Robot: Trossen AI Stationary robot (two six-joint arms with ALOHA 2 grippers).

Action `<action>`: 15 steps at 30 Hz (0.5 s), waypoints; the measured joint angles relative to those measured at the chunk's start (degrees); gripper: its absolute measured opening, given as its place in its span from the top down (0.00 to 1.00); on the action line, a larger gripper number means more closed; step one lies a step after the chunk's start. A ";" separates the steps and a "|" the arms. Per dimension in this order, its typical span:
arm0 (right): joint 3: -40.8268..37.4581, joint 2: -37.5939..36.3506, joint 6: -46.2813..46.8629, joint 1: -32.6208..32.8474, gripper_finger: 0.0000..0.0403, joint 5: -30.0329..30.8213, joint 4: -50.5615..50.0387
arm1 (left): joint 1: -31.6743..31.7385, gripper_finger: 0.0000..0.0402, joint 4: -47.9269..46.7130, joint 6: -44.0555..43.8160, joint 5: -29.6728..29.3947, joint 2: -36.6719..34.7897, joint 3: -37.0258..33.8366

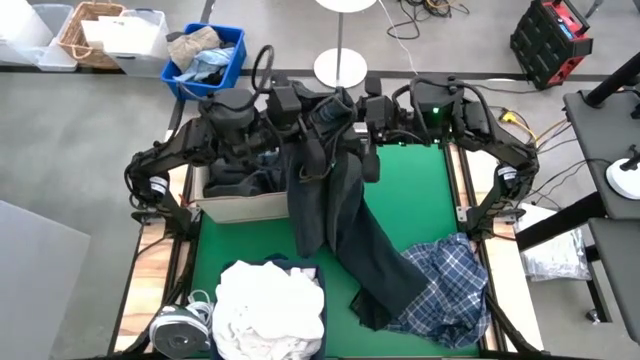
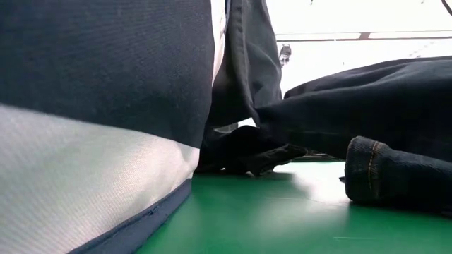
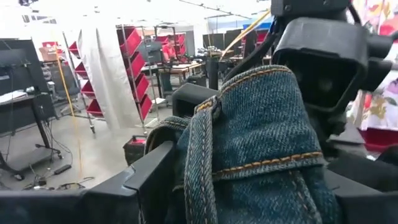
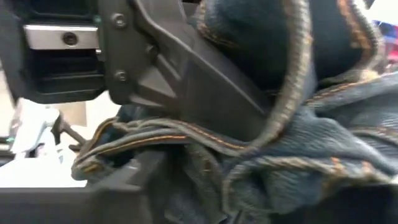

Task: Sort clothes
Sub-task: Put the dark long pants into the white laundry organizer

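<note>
No readable text anywhere here, not a label, brand, number or sign in any view. The denim jeans [image 3: 261, 143] fill both wrist views with orange stitching only, no tag legible. The red shelving [image 3: 134, 43] out in the room carries nothing that can be read.

dark jeans [image 1: 340, 215] — blue-and-white plaid shirt [image 1: 450, 285], white clothes [image 1: 268, 310] — green mat [image 1: 410, 190].

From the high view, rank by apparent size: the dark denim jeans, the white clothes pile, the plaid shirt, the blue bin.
1. Dark denim jeans, hanging from both arms.
2. and 3. White clothes pile and blue-and-white plaid shirt look about alike; the jeans partly cover the shirt.
4. Blue plastic bin, smallest.
</note>
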 joint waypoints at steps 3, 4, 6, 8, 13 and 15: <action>0.02 0.03 -2.30 -0.08 0.79 -0.59 1.16 | -0.06 0.46 0.06 -0.35 0.18 -0.10 0.03; 0.02 -0.08 -3.43 -0.09 0.88 -1.72 1.12 | -0.14 0.46 0.15 -0.50 0.19 -0.10 0.01; 0.02 -0.36 -4.39 -0.09 0.93 -2.79 1.06 | -0.26 0.46 0.57 -0.66 0.24 -0.10 0.03; 0.02 -0.58 -3.66 -0.09 0.95 -2.82 1.70 | -0.33 0.46 0.43 -0.47 -0.51 0.03 1.28; 0.02 -2.27 -4.19 -0.06 0.97 -4.06 5.07 | -1.83 0.46 6.13 2.25 -0.92 -1.49 1.41; 0.00 -3.22 -4.26 -0.02 0.97 -4.89 6.61 | -2.58 0.46 6.99 3.47 -0.68 -2.19 1.33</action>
